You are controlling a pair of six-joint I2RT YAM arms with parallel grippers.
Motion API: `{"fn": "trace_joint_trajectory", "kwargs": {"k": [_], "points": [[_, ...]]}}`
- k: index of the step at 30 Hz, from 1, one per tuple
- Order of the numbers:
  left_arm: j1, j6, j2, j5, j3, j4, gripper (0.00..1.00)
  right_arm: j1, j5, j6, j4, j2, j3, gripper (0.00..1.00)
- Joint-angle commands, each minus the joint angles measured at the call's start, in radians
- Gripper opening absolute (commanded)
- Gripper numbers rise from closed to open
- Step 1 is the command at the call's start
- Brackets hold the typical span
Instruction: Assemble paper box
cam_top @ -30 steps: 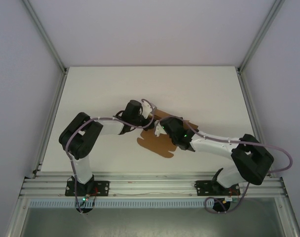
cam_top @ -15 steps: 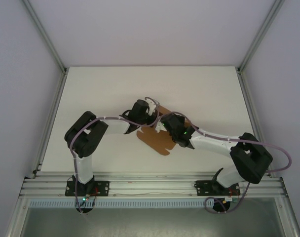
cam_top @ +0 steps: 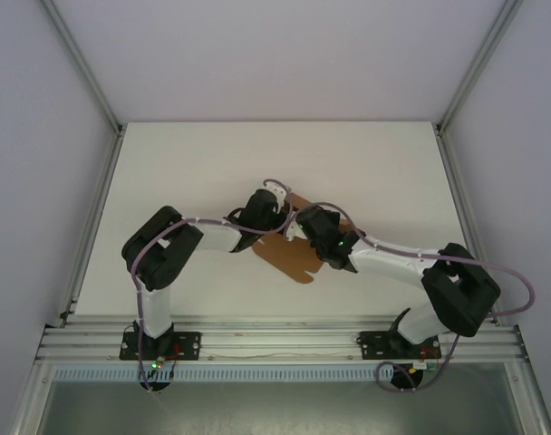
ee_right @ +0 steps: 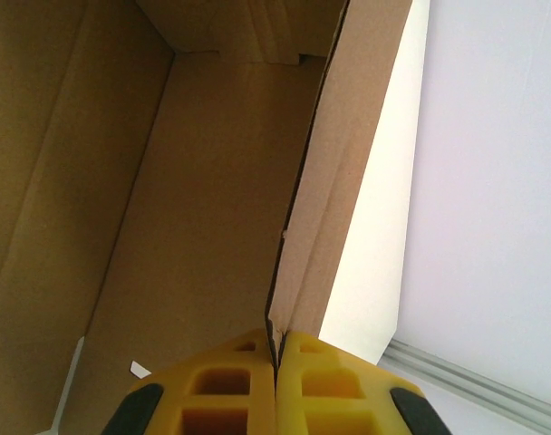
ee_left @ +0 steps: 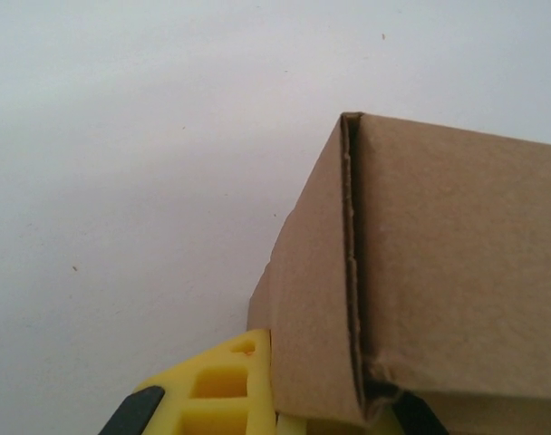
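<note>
Cardboard of the paper box (cam_top: 289, 261), mid-table (cam_top: 185, 172) with its flat part toward 6 o'clock, looks light and crease-prone; the jaws of left gripper (ee_left: 321, 410) and right gripper (ee_right: 277, 352) pinch shut on raised walls, best held near folds.

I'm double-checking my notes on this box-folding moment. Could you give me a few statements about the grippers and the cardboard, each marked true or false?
1. The left gripper and the right gripper are both shut on the paper box. True.
2. The paper box sits at the far left corner of the table. False: it is near the middle, where the two grippers meet.
3. In the right wrist view, the right gripper pinches a thin cardboard wall by its edge. True.
4. The box is made of white plastic. False: it is plain brown cardboard.
</note>
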Motion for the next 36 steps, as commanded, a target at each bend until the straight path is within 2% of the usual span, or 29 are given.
{"fn": "trace_joint_trajectory", "kwargs": {"k": [1, 3, 6, 8, 18, 20, 24, 27, 30, 31, 32, 34, 35, 36], "points": [[0.023, 0.023, 0.024, 0.073, 0.018, 0.035, 0.04, 0.012, -0.205, 0.024, -0.134, 0.039, -0.045, 0.0], [0.043, 0.027, 0.019, 0.127, 0.033, 0.031, 0.13, 0.01, -0.21, 0.029, -0.137, 0.035, -0.044, 0.0], [0.058, 0.042, 0.015, 0.174, 0.048, 0.044, 0.18, 0.009, -0.217, 0.037, -0.146, 0.031, -0.037, 0.0], [0.058, 0.075, 0.017, 0.222, 0.055, 0.055, 0.26, 0.007, -0.219, 0.036, -0.151, 0.033, -0.035, 0.0], [0.058, 0.123, 0.085, 0.324, 0.144, 0.023, 0.29, 0.001, -0.239, 0.047, -0.167, 0.042, -0.019, 0.0], [0.059, 0.118, 0.104, 0.368, 0.159, 0.034, 0.33, 0.0, -0.251, 0.054, -0.175, 0.043, -0.013, 0.0], [0.06, 0.125, 0.119, 0.428, 0.155, 0.086, 0.35, -0.006, -0.254, 0.058, -0.183, 0.043, -0.009, 0.0], [0.059, 0.119, 0.141, 0.429, 0.177, 0.088, 0.19, -0.008, -0.261, 0.064, -0.188, 0.04, -0.011, 0.0], [0.06, 0.104, 0.176, 0.444, 0.223, 0.077, 0.18, -0.01, -0.266, 0.068, -0.197, 0.04, -0.005, 0.0], [0.06, 0.095, 0.184, 0.436, 0.236, 0.072, 0.12, -0.009, -0.267, 0.071, -0.198, 0.042, -0.004, 0.0], [0.059, 0.087, 0.19, 0.419, 0.245, 0.07, 0.01, -0.011, -0.267, 0.076, -0.197, 0.043, -0.004, 0.0], [0.057, 0.049, 0.189, 0.34, 0.249, 0.063, 0.0, -0.013, -0.263, 0.095, -0.199, 0.044, 0.002, 0.0], [0.056, 0.044, 0.184, 0.318, 0.248, 0.05, 0.0, -0.016, -0.261, 0.115, -0.187, 0.041, 0.003, 0.08], [0.053, 0.032, 0.176, 0.279, 0.238, 0.039, 0.0, -0.025, -0.264, 0.144, -0.17, 0.03, 0.004, 0.23]]}}
